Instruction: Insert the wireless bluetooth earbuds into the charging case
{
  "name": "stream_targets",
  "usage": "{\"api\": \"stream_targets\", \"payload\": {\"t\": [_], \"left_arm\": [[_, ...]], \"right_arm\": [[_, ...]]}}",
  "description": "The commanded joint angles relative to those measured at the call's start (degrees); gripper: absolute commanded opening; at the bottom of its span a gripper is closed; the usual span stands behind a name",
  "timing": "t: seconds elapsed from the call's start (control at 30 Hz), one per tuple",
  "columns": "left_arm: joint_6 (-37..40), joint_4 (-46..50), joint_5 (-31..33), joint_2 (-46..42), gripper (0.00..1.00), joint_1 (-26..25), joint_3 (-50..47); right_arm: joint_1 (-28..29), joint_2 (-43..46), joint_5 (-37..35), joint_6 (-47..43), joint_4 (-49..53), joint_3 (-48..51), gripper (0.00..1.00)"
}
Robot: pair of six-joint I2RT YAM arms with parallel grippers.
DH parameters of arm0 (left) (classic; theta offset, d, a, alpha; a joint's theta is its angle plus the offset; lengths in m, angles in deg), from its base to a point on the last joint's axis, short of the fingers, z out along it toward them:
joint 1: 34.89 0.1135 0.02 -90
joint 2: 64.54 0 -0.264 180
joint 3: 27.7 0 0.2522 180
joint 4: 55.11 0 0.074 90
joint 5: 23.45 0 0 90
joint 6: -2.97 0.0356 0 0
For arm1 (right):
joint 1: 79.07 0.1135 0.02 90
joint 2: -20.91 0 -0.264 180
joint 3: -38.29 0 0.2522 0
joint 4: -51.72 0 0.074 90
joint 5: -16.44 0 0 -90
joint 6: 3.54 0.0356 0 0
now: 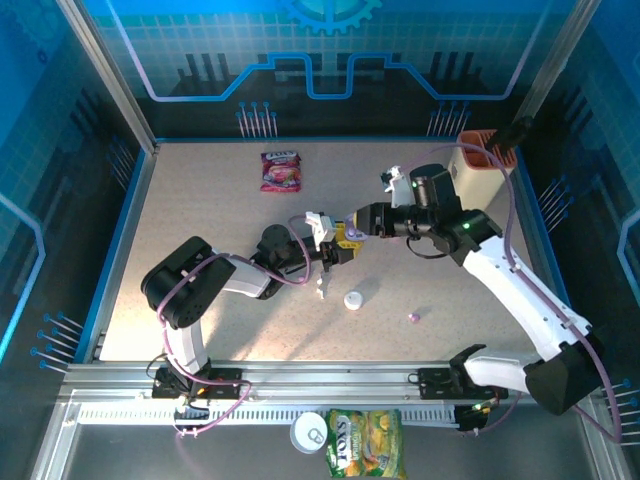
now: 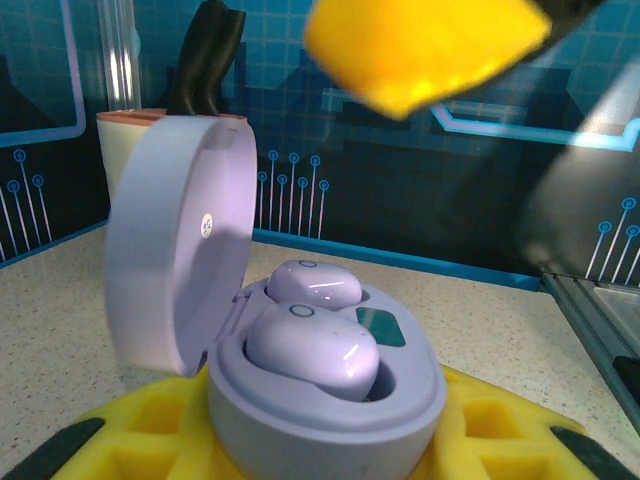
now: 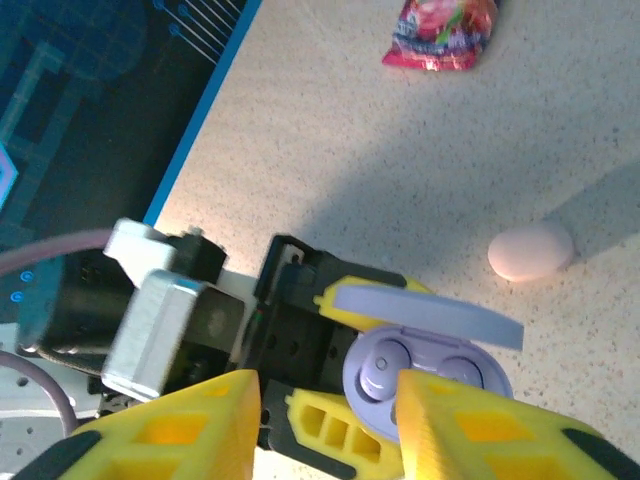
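The left gripper (image 1: 338, 248) was clamped on the charging case (image 2: 320, 415), held above the middle of the table (image 1: 200, 200) with its lid (image 2: 180, 250) raised. Two purple earbuds (image 2: 312, 345) sat in the case's wells. The right gripper (image 3: 328, 400) stood just over the case with its yellow fingers (image 3: 170, 430) spread and nothing between them.

Judged step: seating of the second bud, apparently complete. A further purple earbud (image 1: 414, 317) lay loose toward the near edge, right of centre, with a closed pale case (image 1: 353, 299) nearby.

Next move, as judged: confirm both buds lie flush, then press the lid down against the left gripper's hold without tipping the case.
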Motion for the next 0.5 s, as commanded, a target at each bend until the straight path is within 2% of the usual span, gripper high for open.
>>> {"api": "stream_targets", "payload": {"t": [0.0,0.27,0.47], "left_arm": [[1.31,-2.34,-0.44,-0.67,0.34,-0.38,-1.14],[2.5,-2.38,-0.75,-2.26,0.34,-0.38,-2.37],[1.89,-2.42,-0.74,-2.95,0.34,-0.37,-2.59]], "right_arm": [[0.29,-2.59,-1.56,-3.42,2.78,-4.04,0.37],[0.37,-10.34,-0.08,-5.18,4.83,-9.82,0.36],[0.44,-8.8,1.39,-5.28,5.08,-6.94,0.37]]}}
